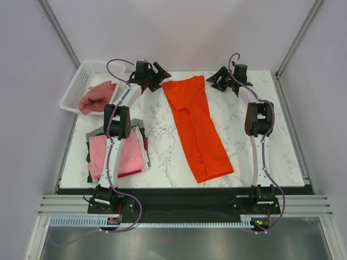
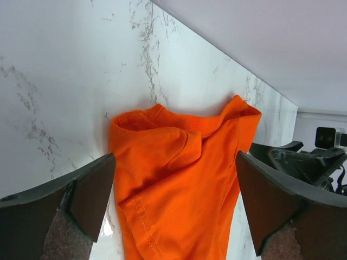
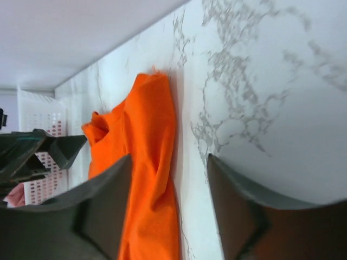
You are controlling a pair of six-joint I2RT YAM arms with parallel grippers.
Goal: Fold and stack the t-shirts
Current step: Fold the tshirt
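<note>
My left pincer [image 1: 159, 75] and right pincer [image 1: 219, 79] hang released and empty, flanking the far end of the orange t-shirt [image 1: 198, 127], laid lengthwise on the marble table [image 1: 260, 168]; I judge they've just let go of its far corners.

I get my top view from above and behind the arm bases [image 1: 111, 197], looking down over the whole marble table [image 1: 162, 146]. Both wrist cameras sit low and close at the far edge, facing each other across the orange t-shirt [image 1: 198, 130], whose far end all three views share.
</note>
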